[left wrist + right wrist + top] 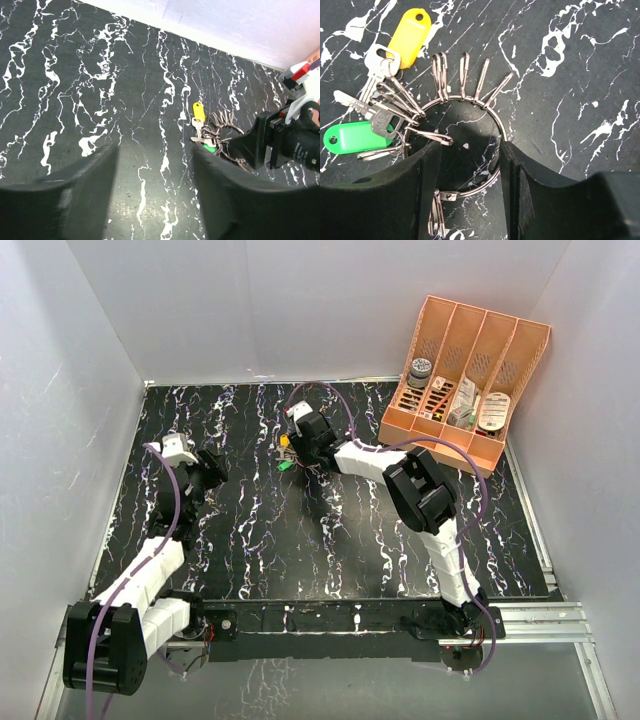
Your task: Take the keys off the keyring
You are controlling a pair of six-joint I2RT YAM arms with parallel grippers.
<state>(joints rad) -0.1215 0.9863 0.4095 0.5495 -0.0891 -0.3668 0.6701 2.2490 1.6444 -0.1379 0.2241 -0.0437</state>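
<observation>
The keyring is a silver wire loop lying flat on the black marbled table, carrying several silver snap clips. The green-tagged key and the yellow-tagged key hang from clips on its left side. My right gripper is open just above the ring, its fingers straddling the ring's lower half, the right finger against the wire. From above, the right gripper sits beside the green tag. My left gripper is open and empty, left of the keys; its wrist view shows the yellow tag ahead.
An orange slotted organizer holding small items stands at the back right corner. White walls enclose the table on the left, back and right. The right arm's elbow lies over the table's right half.
</observation>
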